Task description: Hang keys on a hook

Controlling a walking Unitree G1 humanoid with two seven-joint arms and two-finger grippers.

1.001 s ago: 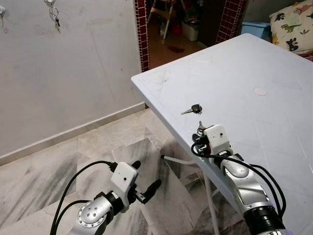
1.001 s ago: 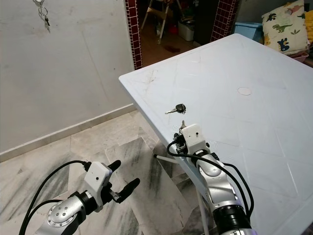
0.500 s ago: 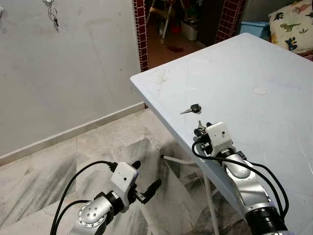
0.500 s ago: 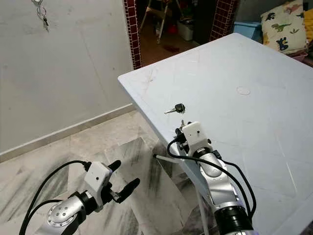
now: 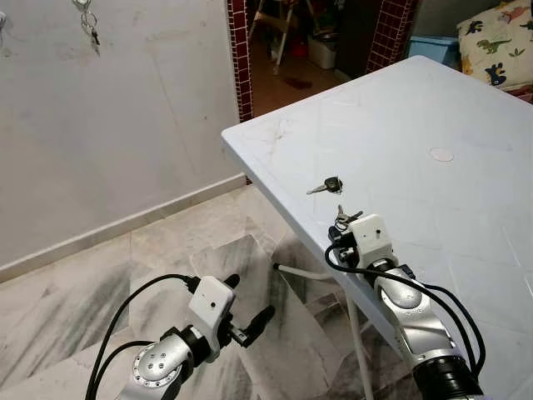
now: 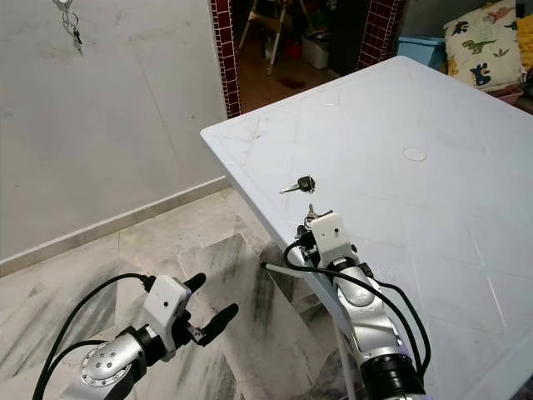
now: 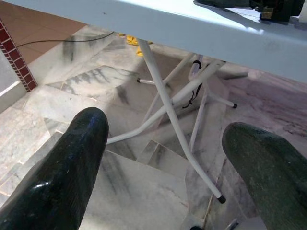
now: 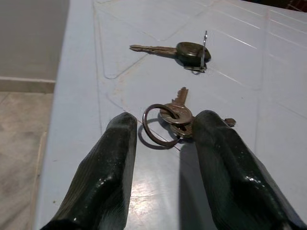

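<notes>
1. We find the ring of keys (image 8: pixel 172 120) lying on the white table (image 5: pixel 433 108) near its edge.
2. Our right pincer (image 8: pixel 163 143) stands partly parted, fingers either side of the ring, not gripping.
3. Our left pincer (image 7: pixel 163 158) hangs wide over the floor.

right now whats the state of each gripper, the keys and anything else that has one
right gripper: open, fingers either side of the key ring, nothing gripped
key ring: lying flat on the table, not lifted
black-headed key: lying on the table, apart from the gripper
left gripper: open, idle below the table edge
wall keys: hanging
white table: standing
</notes>
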